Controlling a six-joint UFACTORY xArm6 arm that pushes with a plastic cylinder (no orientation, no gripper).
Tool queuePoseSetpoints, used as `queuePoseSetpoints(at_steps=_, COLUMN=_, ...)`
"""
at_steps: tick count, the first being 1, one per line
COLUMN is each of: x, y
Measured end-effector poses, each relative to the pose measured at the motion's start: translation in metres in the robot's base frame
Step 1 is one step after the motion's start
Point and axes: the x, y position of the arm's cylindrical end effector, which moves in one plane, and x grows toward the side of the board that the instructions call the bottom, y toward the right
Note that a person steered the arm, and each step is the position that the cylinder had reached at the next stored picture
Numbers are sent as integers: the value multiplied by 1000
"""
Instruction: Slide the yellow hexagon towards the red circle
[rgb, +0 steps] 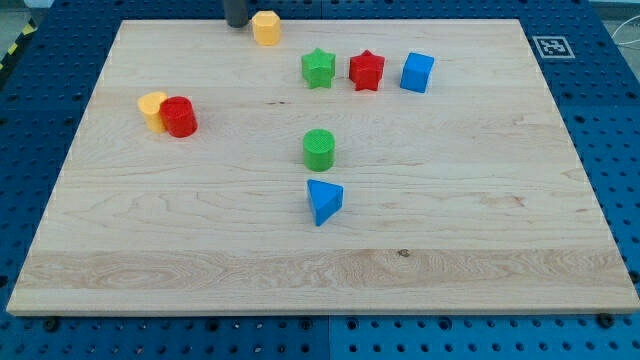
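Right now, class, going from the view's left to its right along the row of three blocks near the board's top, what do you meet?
green star → red star → blue cube

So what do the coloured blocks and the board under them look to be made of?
The blocks, e.g. the green cylinder and the red circle, look like matte plastic, possibly 3D-printed: faint ridged texture, flat colour. The board looks like pale unvarnished wood, with visible grain and plank seams. My tip stands just left of the yellow hexagon.
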Motion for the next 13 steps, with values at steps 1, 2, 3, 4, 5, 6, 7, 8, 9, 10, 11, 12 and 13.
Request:
queuePoseSetpoints(at_steps=1, x=0, y=31)
queuePoseSetpoints(at_steps=2, x=1, y=63)
queuePoseSetpoints(at_steps=3, x=1, y=89)
queuePoseSetpoints(at_steps=4, x=7, y=111)
queuePoseSetpoints(at_steps=5, x=18, y=115)
queuePoseSetpoints(at_steps=6, x=17, y=71)
queuePoseSetpoints(at_steps=7, x=6, y=45)
queuePoseSetpoints(at_steps=8, x=6, y=44)
queuePoseSetpoints(at_steps=9, x=8, y=43)
queuePoseSetpoints(at_steps=10, x=29, y=43)
queuePoseSetpoints(at_steps=11, x=55, y=36)
queuePoseSetpoints(at_steps=12, x=72, y=22)
queuePoseSetpoints(at_steps=13, x=85, y=5)
